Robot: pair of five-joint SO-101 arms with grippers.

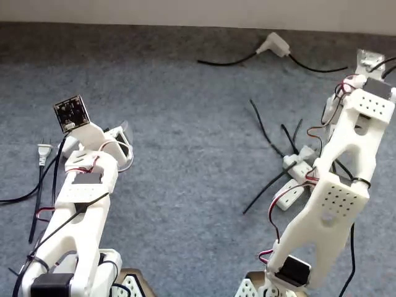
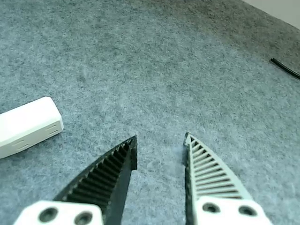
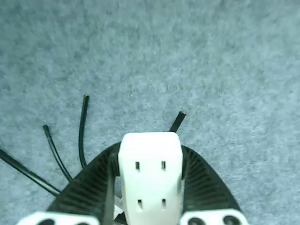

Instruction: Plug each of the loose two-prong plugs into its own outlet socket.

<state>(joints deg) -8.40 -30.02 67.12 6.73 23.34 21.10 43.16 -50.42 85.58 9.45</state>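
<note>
Right gripper (image 3: 150, 151) around outlet socket (image 3: 150, 180)

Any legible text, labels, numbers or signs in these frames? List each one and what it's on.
No readable text in any view.
The outlet block held in the right tool: plain slots, no print.
The white block in the left wrist view: no print seen.
The camera board in the high view: markings, if any, too small to read.
</note>
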